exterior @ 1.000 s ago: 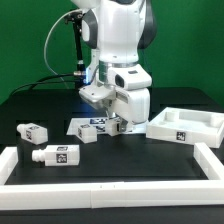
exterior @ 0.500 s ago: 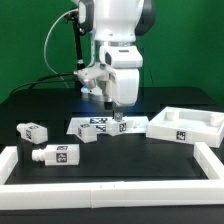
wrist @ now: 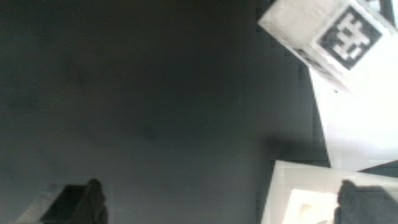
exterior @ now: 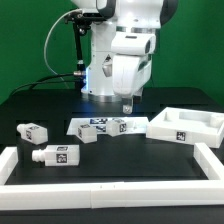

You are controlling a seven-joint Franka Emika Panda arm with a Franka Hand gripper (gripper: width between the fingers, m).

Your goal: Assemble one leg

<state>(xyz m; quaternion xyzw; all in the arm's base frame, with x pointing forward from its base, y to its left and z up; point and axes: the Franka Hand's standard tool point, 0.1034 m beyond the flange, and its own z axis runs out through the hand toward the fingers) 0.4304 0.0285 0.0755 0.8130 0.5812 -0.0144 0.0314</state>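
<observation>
Several legs lie on the black table in the exterior view: two at the left (exterior: 33, 132) (exterior: 57, 155), and two in the middle (exterior: 88, 132) (exterior: 119, 126) by the marker board (exterior: 97, 123). Each is a small white block with a square tag. My gripper (exterior: 127, 104) hangs in the air above the leg on the board, apart from it. In the wrist view my gripper (wrist: 222, 203) is open and empty, with dark fingertips (wrist: 77, 203) over the dark table. A white tagged part (wrist: 347, 30) shows at the edge; I cannot tell which it is.
A large white tray-shaped part (exterior: 205, 122) with raised rims and a tag lies at the exterior view's right. A white rail (exterior: 110, 189) runs along the table's front and sides. Cables hang behind the arm at the back.
My gripper has risen from the leg on the marker board and shifted toward the exterior view's right. The leg stays on the board.
</observation>
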